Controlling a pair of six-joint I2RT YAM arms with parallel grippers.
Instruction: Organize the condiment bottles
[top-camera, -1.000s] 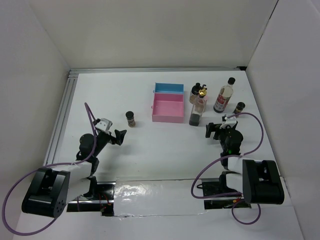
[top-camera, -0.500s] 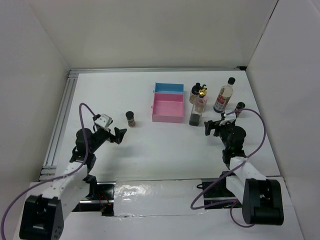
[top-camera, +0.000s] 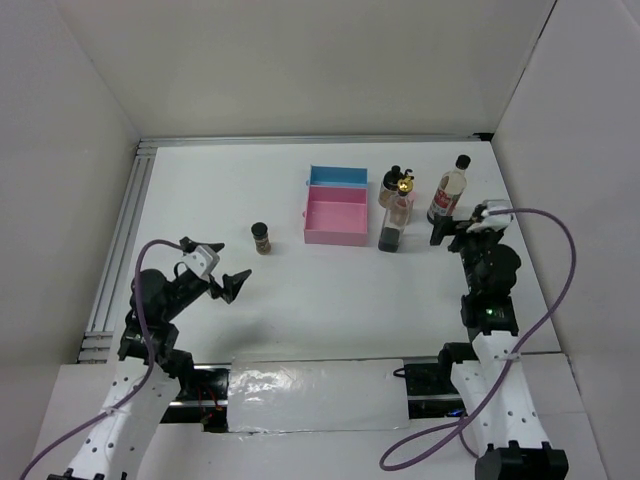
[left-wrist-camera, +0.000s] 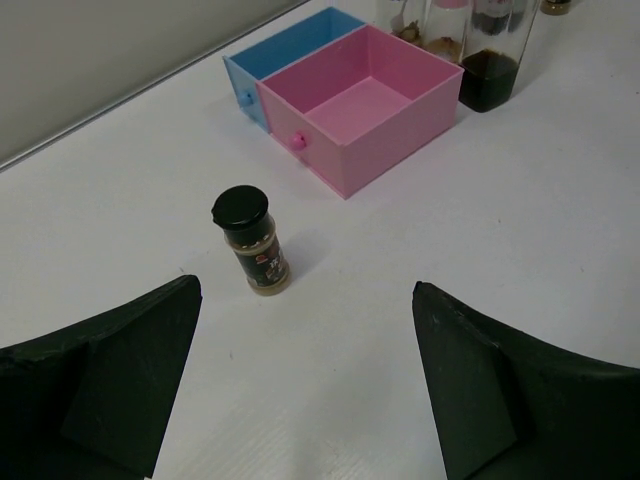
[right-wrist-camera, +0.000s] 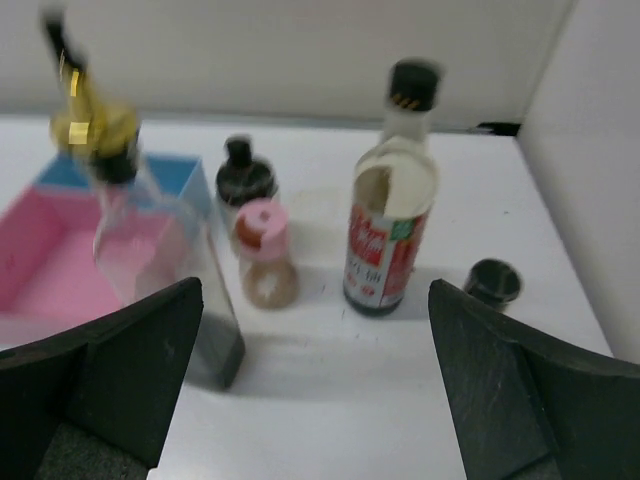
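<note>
A short dark black-capped jar (top-camera: 261, 237) stands alone left of the pink tray (top-camera: 335, 232); in the left wrist view the jar (left-wrist-camera: 252, 240) is ahead of my open, empty left gripper (left-wrist-camera: 305, 290), which is well short of it (top-camera: 222, 283). My right gripper (top-camera: 455, 228) is open and empty (right-wrist-camera: 315, 290). It faces the gold-spouted bottle (right-wrist-camera: 110, 150), a pink-lidded bottle (right-wrist-camera: 265, 255), a black-capped bottle (right-wrist-camera: 245, 180), the red-labelled bottle (right-wrist-camera: 390, 240) and a short dark jar (right-wrist-camera: 493, 281). In the top view the gold-spouted bottle (top-camera: 397, 215) and the red-labelled bottle (top-camera: 449, 192) stand right of the trays.
The blue tray (top-camera: 338, 177) sits behind the pink one, both empty. The pink tray (left-wrist-camera: 365, 105) and the blue tray (left-wrist-camera: 290, 60) lie beyond the lone jar. White walls enclose the table; a metal rail (top-camera: 125, 235) runs along its left edge.
My left arm has risen, still short of the lone jar. My right arm has swung right and toward the bottles at the back. Both grippers have stayed open.
</note>
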